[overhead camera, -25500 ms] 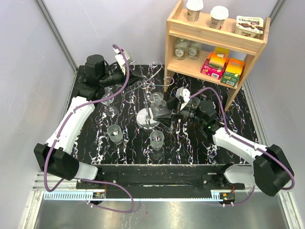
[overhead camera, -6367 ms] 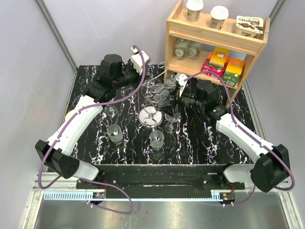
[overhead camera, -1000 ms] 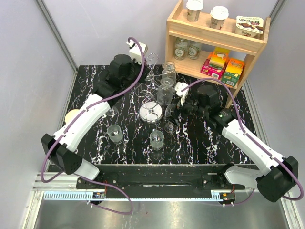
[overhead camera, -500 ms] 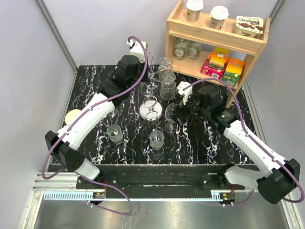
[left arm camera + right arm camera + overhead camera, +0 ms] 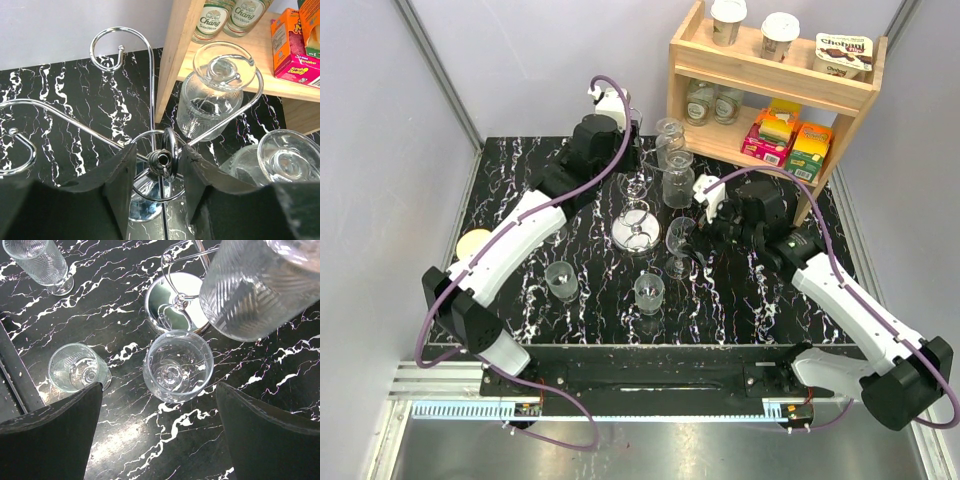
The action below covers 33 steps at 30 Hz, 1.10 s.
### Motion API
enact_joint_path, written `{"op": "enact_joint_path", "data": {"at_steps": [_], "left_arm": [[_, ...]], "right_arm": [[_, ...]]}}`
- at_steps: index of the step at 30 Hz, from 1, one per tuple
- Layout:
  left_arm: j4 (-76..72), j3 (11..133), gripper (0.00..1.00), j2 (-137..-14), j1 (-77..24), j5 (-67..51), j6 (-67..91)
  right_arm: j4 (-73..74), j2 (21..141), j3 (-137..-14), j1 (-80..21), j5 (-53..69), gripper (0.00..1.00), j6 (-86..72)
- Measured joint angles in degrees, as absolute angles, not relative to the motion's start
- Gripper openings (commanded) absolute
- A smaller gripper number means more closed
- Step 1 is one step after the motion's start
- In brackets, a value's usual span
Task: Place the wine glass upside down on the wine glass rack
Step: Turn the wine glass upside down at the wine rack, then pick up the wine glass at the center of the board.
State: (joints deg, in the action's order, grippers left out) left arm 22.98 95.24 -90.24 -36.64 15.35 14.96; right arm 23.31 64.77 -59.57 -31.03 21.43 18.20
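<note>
**A:** Spotted any change at the rack (image 5: pixel 636 230) in the last second?

**B:** Yes. Found the left claw (image 5: pixel 157 150) brought squarely over the rack's top loop (image 5: pixel 170 144), 1 finger either side of it. Cannot tell clamped from merely bracketing: perhaps touching on 1 side, with a sliver of gap on the other.

**A:** And the rack itself?

**B:** Turned slightly. Swung the 2 hung glasses (image 5: pixel 677 180), foot up, a little further round to the rack's shelf (image 5: pixel 775 78) side. Left bare hooks (image 5: pixel 120 50) on the rack's opposite side.

**A:** Meaning for the job?

**B:** Probably steadying or turning the rack to offer a bare hook. Only a guess.

**A:** And the glass (image 5: pixel 177 365) still to go up?

**B:** Upright, mouth up, standing on the table (image 5: pixel 720 300) just beside the rack, toward the right arm. Not gripped. See the right claw (image 5: pixel 159 386) spread wide and empty, hovering directly above it.

**A:** So, left to do?

**B:** Nearly all of it: grasp, invert, slide the stem into a hook on the rack.
</note>
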Motion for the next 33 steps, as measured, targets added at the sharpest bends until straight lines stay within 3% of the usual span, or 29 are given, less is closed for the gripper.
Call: {"op": "enact_joint_path", "data": {"at_steps": [5,7,8,9,23,33], "left_arm": [[22.9,95.2,0.69,-90.1,-36.8,14.7,14.4],[22.7,95.1,0.81,-89.8,-36.9,14.1,13.9],[22.7,94.9,0.94,-89.6,-36.9,13.7,13.5],[22.6,94.7,0.99,-89.1,-37.0,13.8,12.8],[22.8,93.7,0.99,-82.2,-36.4,9.5,4.5],[26.9,97.5,0.99,-76.7,-34.7,3.2,-4.1]], "right_arm": [[23.7,64.4,-59.6,-31.0,21.5,1.0,18.6],[24.4,64.2,-59.6,-31.0,22.0,0.99,19.4],[25.1,64.2,-59.6,-30.9,22.5,0.99,20.0],[26.1,64.1,-59.7,-30.9,23.5,0.99,20.7],[39.5,64.7,-67.9,-31.9,30.7,0.9,28.8],[45.0,73.1,-72.1,-44.0,29.1,0.79,34.3]]}}
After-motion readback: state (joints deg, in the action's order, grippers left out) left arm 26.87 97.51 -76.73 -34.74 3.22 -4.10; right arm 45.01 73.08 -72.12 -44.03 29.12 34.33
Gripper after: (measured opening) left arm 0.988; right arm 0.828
